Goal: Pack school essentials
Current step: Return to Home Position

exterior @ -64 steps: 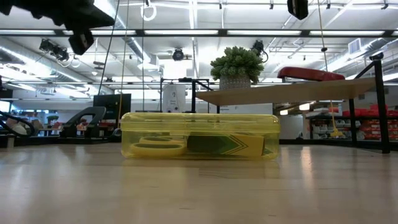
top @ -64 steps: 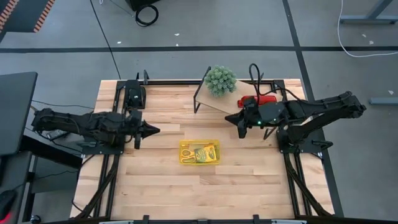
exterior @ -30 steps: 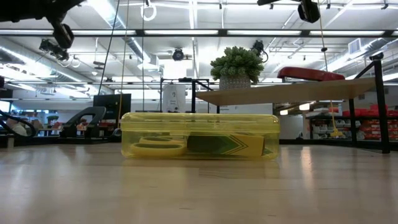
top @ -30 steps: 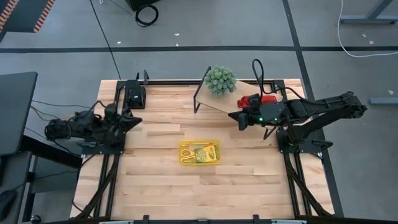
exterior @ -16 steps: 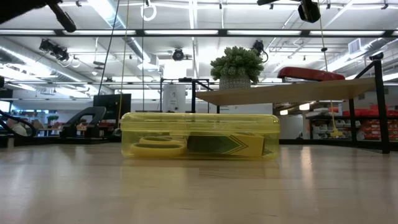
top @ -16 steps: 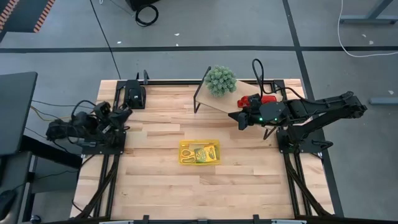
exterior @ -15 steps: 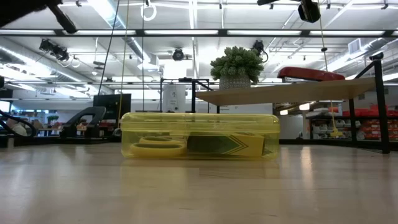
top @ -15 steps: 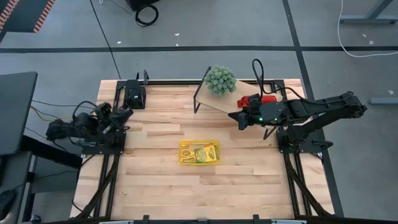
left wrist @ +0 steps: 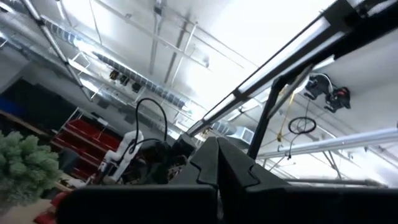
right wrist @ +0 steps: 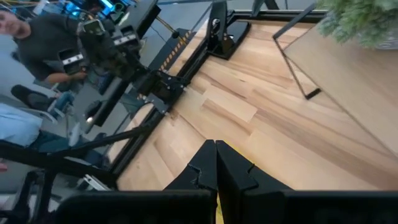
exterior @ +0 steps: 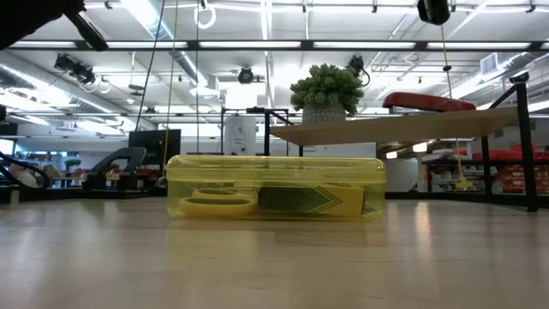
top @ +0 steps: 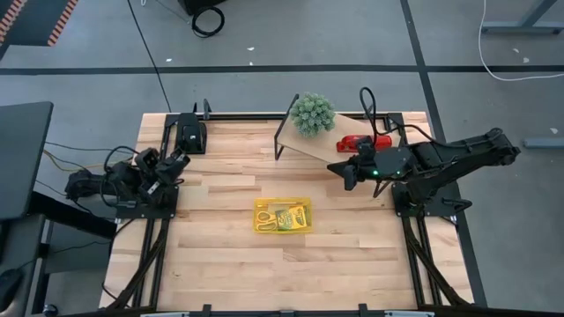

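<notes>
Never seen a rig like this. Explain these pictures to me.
Two dark robot arms work at a wooden table. One camera looks straight down, one sits at table-top height, and one rides on each wrist. The left gripper sits folded at the table's left edge. The right gripper hangs near a raised wooden shelf bearing a round green potted plant and a red stapler. Both are shut, holding nothing. Mid-table lies a closed see-through yellow plastic box, with yellow-handled scissors and a green-and-yellow crayon box inside.

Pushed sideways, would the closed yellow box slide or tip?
Likely slide: the yellow box sits low, wide and flat on the table. Probably stiff plastic; the scissors inside may rattle. Left pincer and right pincer hang clear.
</notes>
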Tool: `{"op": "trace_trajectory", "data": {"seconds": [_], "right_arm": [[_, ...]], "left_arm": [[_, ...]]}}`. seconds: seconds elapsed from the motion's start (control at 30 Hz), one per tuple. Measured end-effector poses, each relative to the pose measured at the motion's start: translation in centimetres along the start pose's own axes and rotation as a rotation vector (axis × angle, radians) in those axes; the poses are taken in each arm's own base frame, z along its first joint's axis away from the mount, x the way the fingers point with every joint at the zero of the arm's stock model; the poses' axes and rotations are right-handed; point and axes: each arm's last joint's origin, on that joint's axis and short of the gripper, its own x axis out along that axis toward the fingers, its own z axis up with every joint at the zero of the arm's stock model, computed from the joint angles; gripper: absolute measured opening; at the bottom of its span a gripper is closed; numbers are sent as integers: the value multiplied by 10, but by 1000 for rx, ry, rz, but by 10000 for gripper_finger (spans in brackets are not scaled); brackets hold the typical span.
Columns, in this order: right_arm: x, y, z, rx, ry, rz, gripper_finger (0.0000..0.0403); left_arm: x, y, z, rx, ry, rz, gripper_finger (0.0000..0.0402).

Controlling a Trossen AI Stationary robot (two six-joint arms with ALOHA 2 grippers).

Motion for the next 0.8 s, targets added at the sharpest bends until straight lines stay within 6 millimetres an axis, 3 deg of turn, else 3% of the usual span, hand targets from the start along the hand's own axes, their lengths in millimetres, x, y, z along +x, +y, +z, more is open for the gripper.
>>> {"op": "trace_trajectory", "data": {"seconds": [0.3,0.63,0.8], "right_arm": [[-7,-1,3,-31,-20,7,6],[-31,-6,16,1,-111,40,6],[-41,-8,22,-23,-163,43,6]], "left_arm": [[-2,2,-5,31,34,-32,2],[-2,6,-9,32,63,41,5],[-2,2,-11,27,115,-73,3]]}}
